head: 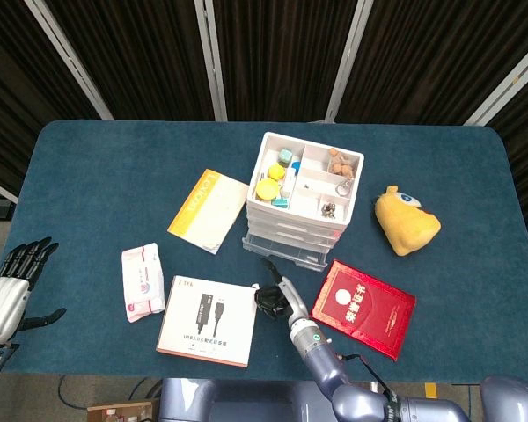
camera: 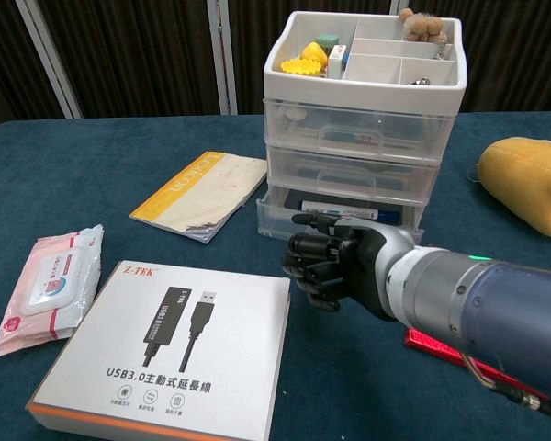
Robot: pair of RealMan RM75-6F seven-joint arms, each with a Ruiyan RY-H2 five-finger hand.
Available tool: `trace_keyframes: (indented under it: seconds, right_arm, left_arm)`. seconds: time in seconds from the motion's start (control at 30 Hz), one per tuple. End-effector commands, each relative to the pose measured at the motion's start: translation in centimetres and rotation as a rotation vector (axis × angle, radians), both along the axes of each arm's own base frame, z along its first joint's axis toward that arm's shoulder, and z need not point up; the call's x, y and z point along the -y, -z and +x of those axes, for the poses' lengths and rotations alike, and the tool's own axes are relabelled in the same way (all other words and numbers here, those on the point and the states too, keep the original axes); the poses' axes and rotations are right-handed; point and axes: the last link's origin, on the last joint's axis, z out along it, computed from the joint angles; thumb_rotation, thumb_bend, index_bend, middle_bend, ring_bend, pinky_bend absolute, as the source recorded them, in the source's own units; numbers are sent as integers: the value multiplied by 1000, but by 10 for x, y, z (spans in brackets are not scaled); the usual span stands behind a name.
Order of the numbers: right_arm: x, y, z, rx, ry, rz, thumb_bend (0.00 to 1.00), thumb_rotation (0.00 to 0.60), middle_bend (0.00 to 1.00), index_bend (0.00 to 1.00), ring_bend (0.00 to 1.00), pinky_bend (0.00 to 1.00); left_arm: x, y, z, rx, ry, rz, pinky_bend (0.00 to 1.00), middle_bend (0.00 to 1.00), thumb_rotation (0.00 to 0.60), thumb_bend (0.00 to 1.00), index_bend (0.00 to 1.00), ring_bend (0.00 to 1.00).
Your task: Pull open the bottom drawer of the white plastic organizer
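One organizer [head: 301, 198] with three drawers [camera: 356, 175], one booklet [head: 208, 210], one wipes pack [head: 143, 281], one USB cable box [head: 208, 321], one red booklet [head: 364, 308], one yellow plush toy [head: 406, 220] on the surface, two hands [head: 273, 297] above it.
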Motion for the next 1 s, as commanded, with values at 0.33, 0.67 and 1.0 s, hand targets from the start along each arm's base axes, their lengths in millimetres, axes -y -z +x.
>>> trace_keyframes:
  seconds: [0.33,0.67,1.0]
  right_arm:
    - [24,-20,-19,-209,-24,-16,857,600,829,0,835,892]
    - [39,-17,-38,-286,14,16,856,600,828,0,835,892]
    - [33,-11,-43,-310,13,39,867,600,828,315,838,892]
  left_arm:
    - [0,0,0,5,-3,0,20,0,600,13,0,0]
    - [1,0,0,12,-13,-10,19,0,600,15,0,0]
    - [0,1,-1,14,-22,-16,20,0,600,13,0,0]
